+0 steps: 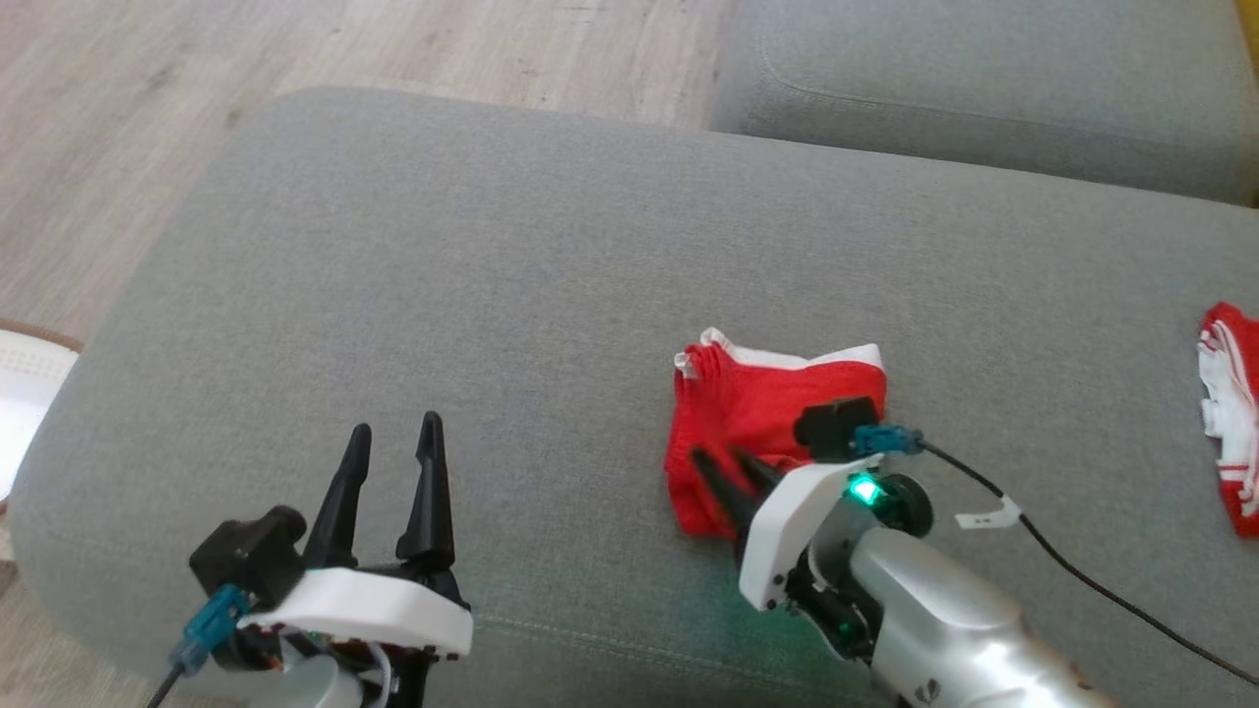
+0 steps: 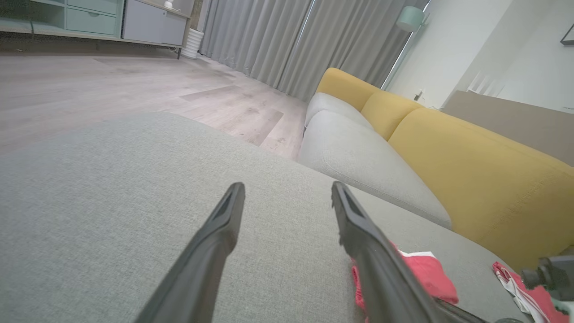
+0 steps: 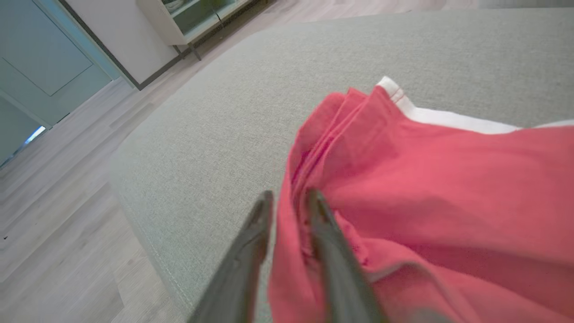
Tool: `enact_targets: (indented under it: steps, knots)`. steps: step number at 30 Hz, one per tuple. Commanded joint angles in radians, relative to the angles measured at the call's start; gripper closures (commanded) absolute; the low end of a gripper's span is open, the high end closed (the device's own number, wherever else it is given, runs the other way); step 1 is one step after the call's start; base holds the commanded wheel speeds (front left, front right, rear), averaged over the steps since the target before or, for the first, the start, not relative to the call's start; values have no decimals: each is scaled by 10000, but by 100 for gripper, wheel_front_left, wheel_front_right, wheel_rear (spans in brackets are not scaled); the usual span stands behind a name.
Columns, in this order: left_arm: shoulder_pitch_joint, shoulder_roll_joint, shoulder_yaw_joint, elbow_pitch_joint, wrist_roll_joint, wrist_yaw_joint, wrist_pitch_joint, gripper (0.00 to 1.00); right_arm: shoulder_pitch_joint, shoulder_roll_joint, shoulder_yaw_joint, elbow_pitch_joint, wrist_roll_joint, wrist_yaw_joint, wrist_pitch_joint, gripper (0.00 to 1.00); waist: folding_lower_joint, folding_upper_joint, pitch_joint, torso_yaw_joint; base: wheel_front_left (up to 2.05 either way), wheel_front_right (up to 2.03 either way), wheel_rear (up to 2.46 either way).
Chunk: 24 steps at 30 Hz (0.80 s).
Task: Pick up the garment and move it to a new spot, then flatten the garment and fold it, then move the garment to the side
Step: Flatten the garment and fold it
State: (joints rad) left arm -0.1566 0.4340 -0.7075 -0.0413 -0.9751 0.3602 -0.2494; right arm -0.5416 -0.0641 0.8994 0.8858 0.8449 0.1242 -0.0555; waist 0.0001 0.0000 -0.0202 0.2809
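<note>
A red garment (image 1: pixel 757 413) with a white band lies bunched on the grey sofa cushion (image 1: pixel 551 275). My right gripper (image 1: pixel 728 467) rests on its near left part, its two dark fingers half open at a fold of the red cloth (image 3: pixel 381 179); the wrist view has the fingers apart over the fabric's edge. My left gripper (image 1: pixel 393 433) hovers open over bare cushion at the lower left, nothing between its fingers. The left wrist view has the left gripper (image 2: pixel 287 190) spread wide, with the red garment (image 2: pixel 426 273) behind its right finger.
A second red and white cloth (image 1: pixel 1229 413) lies at the cushion's right edge. A black cable (image 1: pixel 1082 580) trails from my right wrist. A second grey seat (image 1: pixel 984 88) and a yellow backrest (image 2: pixel 471 166) lie beyond. Wooden floor (image 1: pixel 118 118) is to the left.
</note>
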Motion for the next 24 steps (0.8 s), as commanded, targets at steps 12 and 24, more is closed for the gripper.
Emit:
enact_targets:
  steps: [12,24]
  knots:
    - [-278,-194,237,-245,286,-15,-116,0,146,139,-392,-915,-281,65,-1337,0,-1,0,-105,-703,0,0,0]
    - [-467,-310,31,-271,420,-47,-38,0,-493,-32,-2255,853,-2683,65,-1950,71,-1,0,117,-310,0,0,0]
